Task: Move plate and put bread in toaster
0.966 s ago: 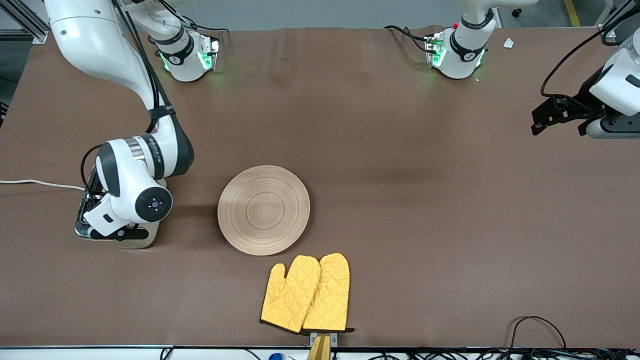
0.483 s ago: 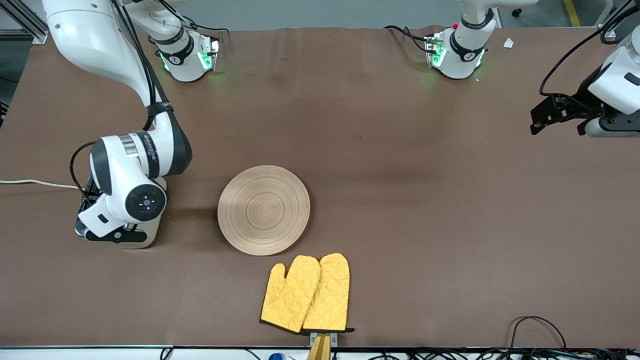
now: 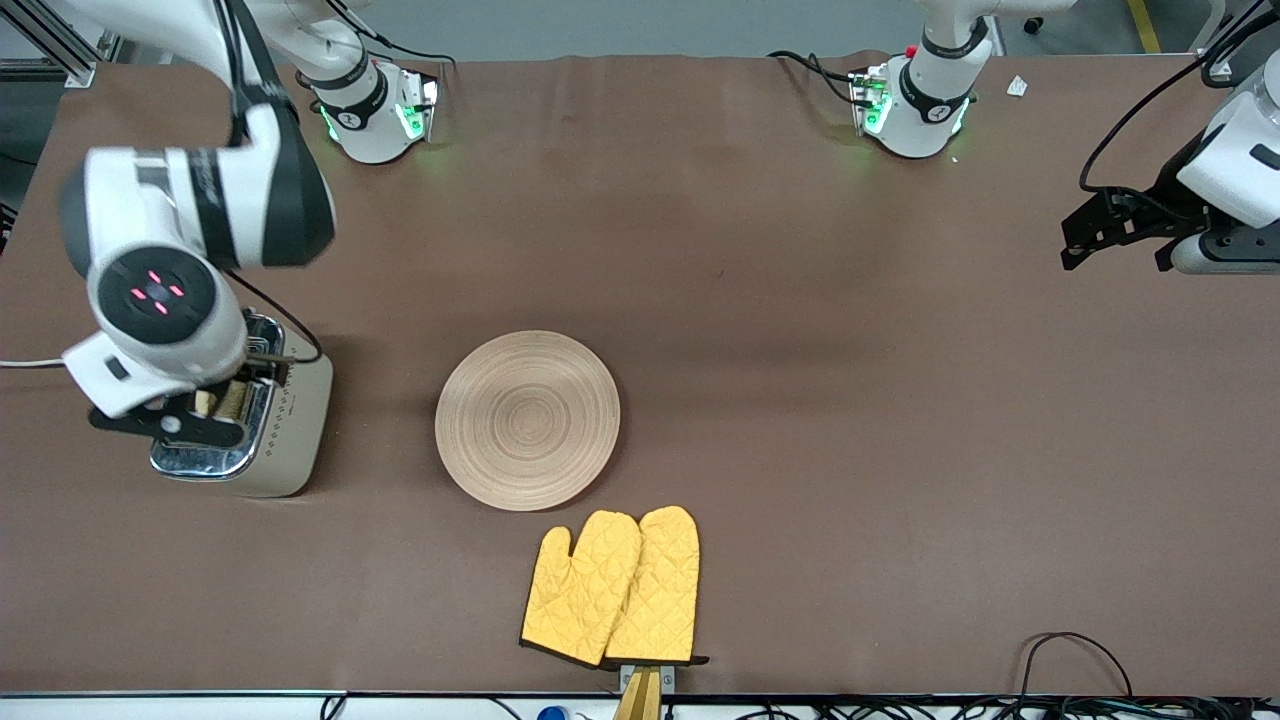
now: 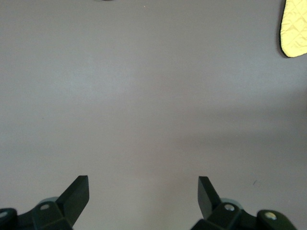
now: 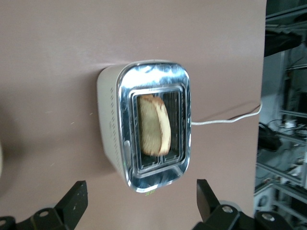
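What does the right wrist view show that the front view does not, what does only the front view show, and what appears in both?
Only the right wrist view: the bread seen from above, leaning in a slot, and the open right pincer over the toaster.

Only the front view: the plate, the yellow oven mitts nearer the camera than the plate, and the waiting left arm with its pincer at its end of the table.

Both: toaster, its white cord, brown table.

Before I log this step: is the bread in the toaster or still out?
In. The bread stands in a slot of the toaster, leaning a little, its top edge above the chrome; the open right hand hangs above without touching it.
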Robot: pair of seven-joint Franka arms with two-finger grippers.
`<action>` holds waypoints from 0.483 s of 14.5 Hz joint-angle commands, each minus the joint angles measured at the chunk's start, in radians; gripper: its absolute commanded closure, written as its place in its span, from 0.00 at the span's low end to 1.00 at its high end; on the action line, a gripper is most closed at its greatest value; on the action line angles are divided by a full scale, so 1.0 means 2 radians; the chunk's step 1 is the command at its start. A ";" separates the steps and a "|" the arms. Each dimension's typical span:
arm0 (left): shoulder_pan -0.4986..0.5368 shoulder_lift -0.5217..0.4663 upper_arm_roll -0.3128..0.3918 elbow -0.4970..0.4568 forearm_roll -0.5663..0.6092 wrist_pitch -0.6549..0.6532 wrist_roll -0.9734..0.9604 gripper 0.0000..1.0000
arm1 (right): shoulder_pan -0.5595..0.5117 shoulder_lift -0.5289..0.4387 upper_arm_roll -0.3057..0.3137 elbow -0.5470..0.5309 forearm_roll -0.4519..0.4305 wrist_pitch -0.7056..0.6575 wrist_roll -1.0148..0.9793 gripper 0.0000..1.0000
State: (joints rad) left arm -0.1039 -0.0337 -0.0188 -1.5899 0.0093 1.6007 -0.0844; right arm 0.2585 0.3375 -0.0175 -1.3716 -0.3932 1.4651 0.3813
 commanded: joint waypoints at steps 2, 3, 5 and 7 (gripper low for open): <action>0.001 0.003 -0.016 0.008 0.003 0.001 -0.045 0.00 | -0.013 -0.064 -0.001 -0.018 0.069 -0.017 0.006 0.00; 0.001 0.003 -0.018 0.008 0.004 0.001 -0.047 0.00 | -0.023 -0.076 -0.001 -0.018 0.083 -0.024 0.004 0.00; 0.001 0.003 -0.019 0.008 0.004 0.002 -0.046 0.00 | -0.036 -0.094 0.000 -0.021 0.090 -0.041 -0.002 0.00; 0.003 0.003 -0.020 0.008 0.004 0.002 -0.038 0.00 | -0.058 -0.117 0.000 -0.029 0.114 -0.045 -0.012 0.00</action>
State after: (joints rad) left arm -0.1037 -0.0337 -0.0529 -1.5899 0.0094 1.6033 -0.1631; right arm 0.1917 0.1676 -0.0274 -1.3766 -0.2214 1.3712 0.3771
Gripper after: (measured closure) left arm 0.000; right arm 0.000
